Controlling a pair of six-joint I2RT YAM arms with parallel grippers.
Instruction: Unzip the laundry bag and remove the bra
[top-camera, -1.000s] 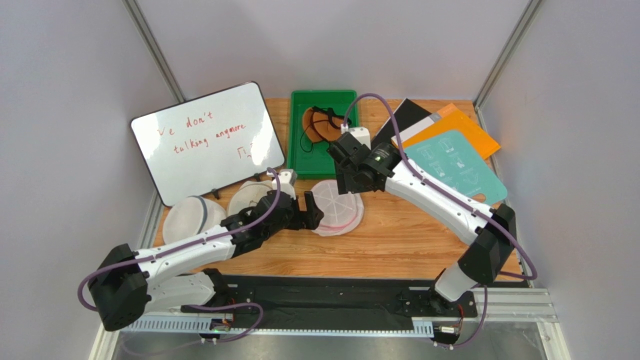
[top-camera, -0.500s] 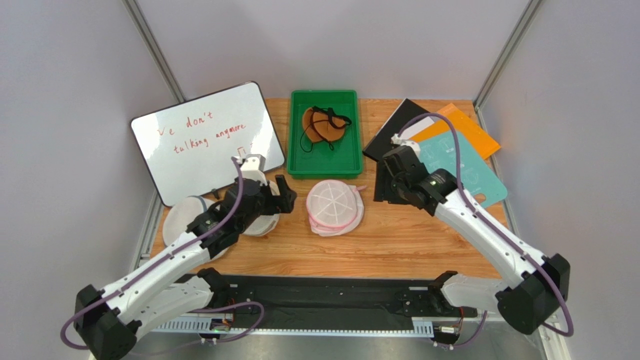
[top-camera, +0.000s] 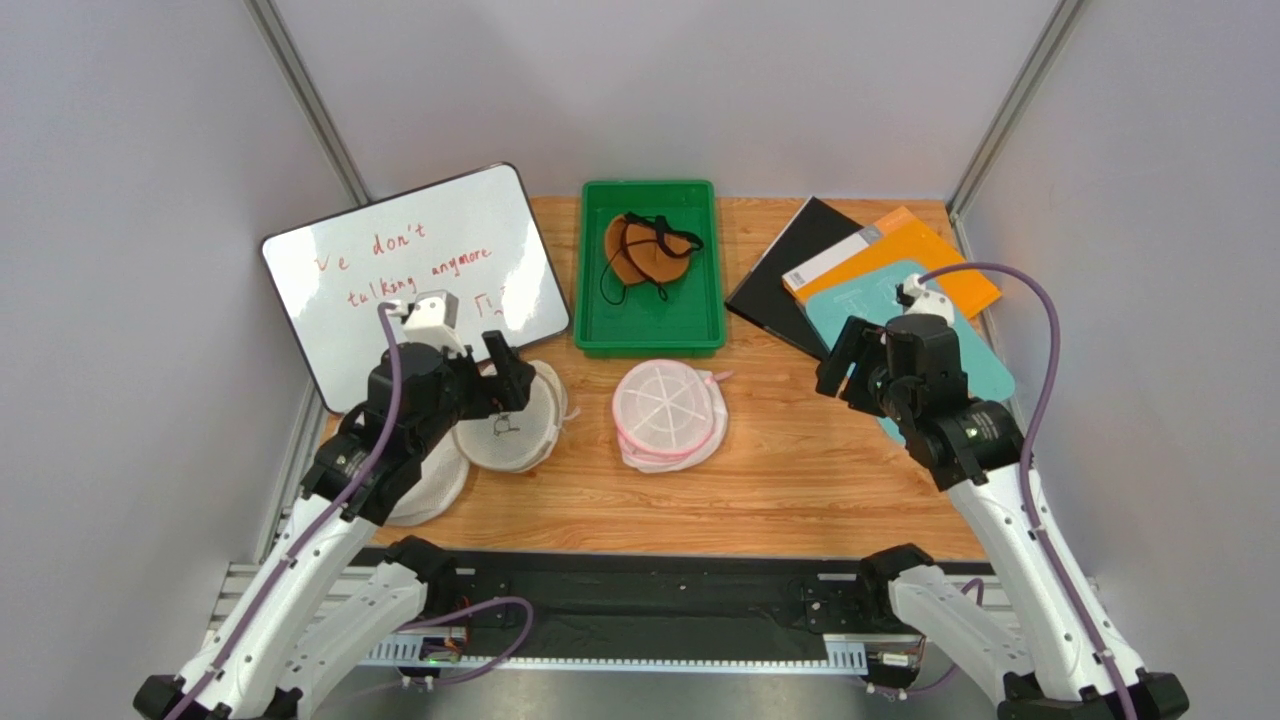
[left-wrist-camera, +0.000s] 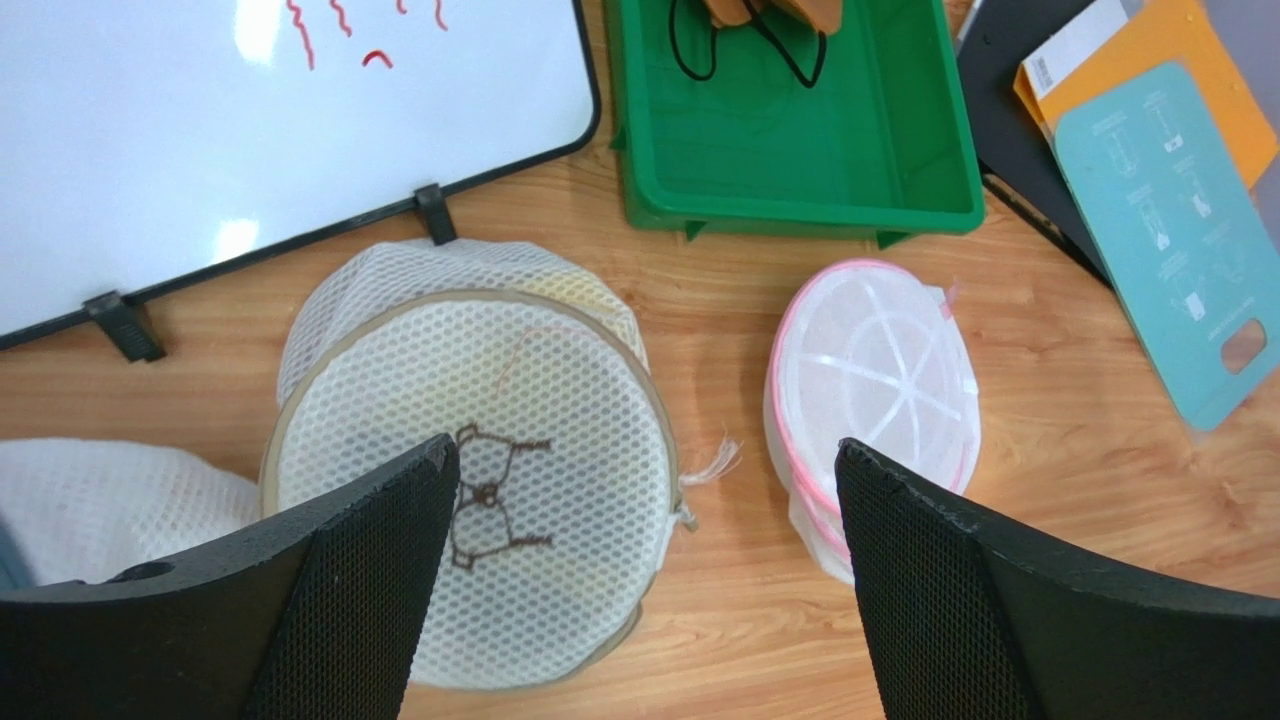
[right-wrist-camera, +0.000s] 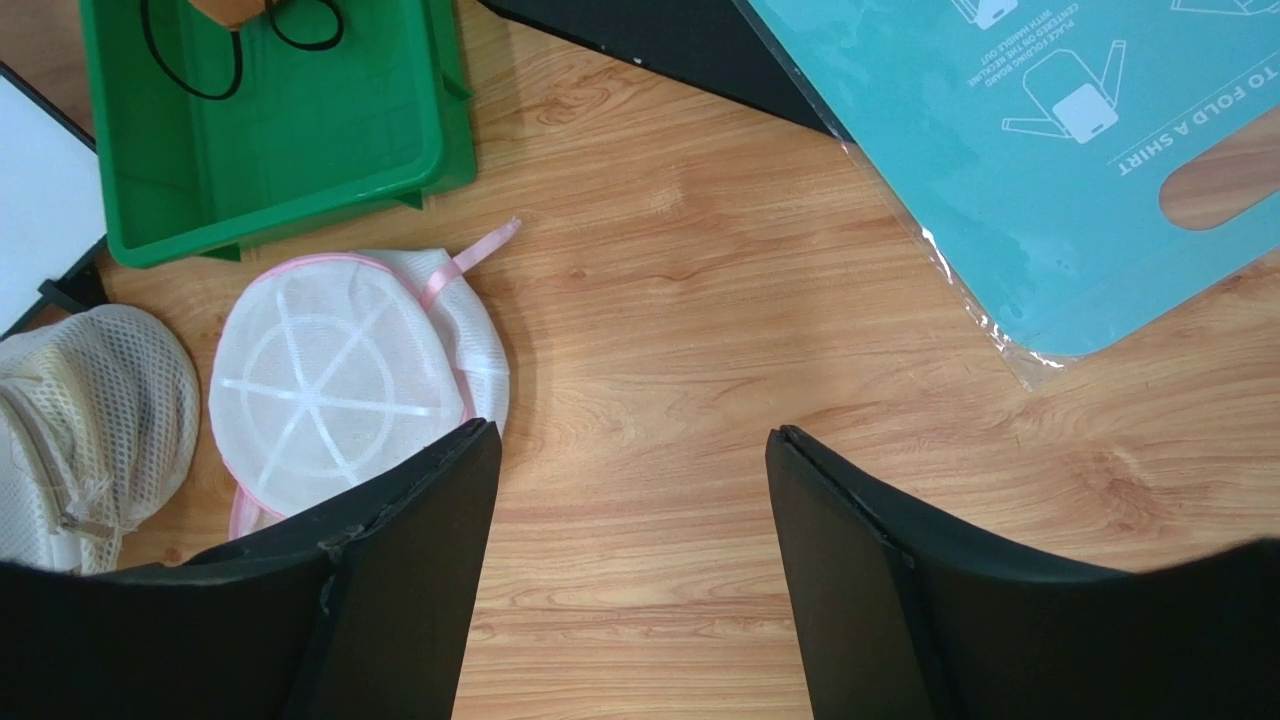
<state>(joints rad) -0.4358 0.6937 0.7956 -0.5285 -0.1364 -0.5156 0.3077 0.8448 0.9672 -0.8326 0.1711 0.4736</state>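
pink-trimmed laundry bag (top-camera: 669, 413) on tabletop (top-camera: 781, 480) just in front of green tray (top-camera: 649, 344), bra (top-camera: 649, 251) inside tray. left end effector (left-wrist-camera: 643, 465) front-left of tray, right end effector (right-wrist-camera: 631, 443) front-right, both spread wide, holding nothing.

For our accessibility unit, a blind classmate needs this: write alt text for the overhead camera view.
A round white mesh laundry bag with pink trim lies on a wooden table between the open left gripper and open right gripper, neither touching it. Behind it, a brown bra with black straps lies in a green plastic tray.
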